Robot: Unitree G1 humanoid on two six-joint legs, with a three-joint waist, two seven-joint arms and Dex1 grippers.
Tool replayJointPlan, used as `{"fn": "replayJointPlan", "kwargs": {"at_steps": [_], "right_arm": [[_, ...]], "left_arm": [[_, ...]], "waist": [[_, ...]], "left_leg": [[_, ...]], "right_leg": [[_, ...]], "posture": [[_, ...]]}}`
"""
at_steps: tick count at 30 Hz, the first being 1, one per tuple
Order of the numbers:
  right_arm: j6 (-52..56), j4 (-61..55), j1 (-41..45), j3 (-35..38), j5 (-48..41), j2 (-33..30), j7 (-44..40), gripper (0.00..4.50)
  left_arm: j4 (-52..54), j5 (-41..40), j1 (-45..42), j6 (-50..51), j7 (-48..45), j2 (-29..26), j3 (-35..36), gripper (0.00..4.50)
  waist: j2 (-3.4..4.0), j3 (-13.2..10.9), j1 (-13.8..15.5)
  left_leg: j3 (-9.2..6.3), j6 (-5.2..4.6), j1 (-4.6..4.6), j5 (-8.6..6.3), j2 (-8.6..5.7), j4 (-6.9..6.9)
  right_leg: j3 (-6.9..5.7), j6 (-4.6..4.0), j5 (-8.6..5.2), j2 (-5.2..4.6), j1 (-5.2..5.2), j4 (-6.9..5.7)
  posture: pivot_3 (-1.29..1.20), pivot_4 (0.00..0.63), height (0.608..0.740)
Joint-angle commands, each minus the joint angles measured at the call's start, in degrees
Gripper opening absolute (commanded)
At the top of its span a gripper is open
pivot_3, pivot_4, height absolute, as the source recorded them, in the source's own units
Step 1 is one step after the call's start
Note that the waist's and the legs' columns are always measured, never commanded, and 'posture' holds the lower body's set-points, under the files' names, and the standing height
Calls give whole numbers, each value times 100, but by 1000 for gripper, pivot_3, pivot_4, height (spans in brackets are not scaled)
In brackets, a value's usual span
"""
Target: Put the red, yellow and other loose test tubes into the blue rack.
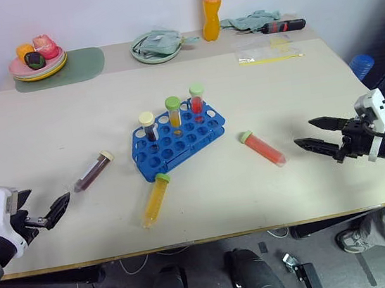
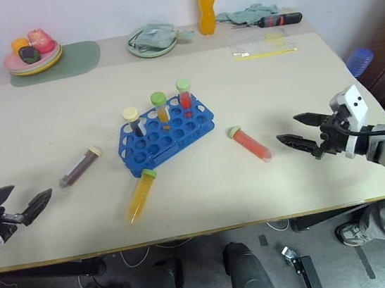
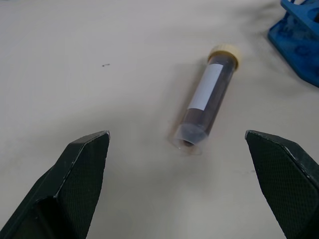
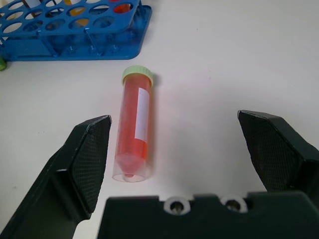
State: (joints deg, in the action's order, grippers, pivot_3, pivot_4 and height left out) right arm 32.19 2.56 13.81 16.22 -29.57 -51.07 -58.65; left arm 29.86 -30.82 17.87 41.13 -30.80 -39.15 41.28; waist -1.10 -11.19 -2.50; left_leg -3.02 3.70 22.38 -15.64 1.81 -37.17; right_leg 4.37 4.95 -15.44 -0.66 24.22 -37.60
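Right gripper [image 1: 313, 134] fingers spread wide, empty, red tube [image 1: 262, 147] lying just to their left. Left gripper [image 1: 58, 210] likewise released (nothing held), maroon tube [image 1: 92, 171] lying beyond it. Yellow tube [image 1: 154, 199] lies on the table [image 1: 48, 127] against the near edge of the blue rack [image 1: 177, 136], mid-table.

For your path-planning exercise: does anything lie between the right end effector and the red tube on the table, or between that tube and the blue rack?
Nothing visible does. The right end effector is open, facing the red tube across bare table, and bare table separates the tube from the blue rack.
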Motion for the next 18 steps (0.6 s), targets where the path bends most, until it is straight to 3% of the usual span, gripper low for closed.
{"fn": "replayJointPlan", "kwargs": {"at_steps": [1, 11, 18], "right_arm": [[21, -177, 166, 15, -7, -93, 10, 4490], [12, -223, 344, -353, 257, -42, 216, 4490], [894, -1148, 277, -167, 4, -242, 649, 4490]], "left_arm": [[175, -59, 23, -7, 63, 21, 161, 4500], [316, -307, -243, 11, 191, 67, 75, 4500], [721, -853, -992, 157, 31, 172, -1127, 4500]], "waist": [[0, 0, 0], [0, 0, 0], [2, 1, 35]], "left_leg": [[0, 0, 0, 0, 0, 0], [0, 0, 0, 0, 0, -2], [0, 0, 2, 0, -2, -6]], "right_leg": [[0, 0, 0, 0, 0, 0], [1, 0, 1, 0, 0, -1], [1, 2, 1, -2, -3, -2]], "posture": [[0, 150, 740], [0, 150, 740], [0, 150, 740]]}}
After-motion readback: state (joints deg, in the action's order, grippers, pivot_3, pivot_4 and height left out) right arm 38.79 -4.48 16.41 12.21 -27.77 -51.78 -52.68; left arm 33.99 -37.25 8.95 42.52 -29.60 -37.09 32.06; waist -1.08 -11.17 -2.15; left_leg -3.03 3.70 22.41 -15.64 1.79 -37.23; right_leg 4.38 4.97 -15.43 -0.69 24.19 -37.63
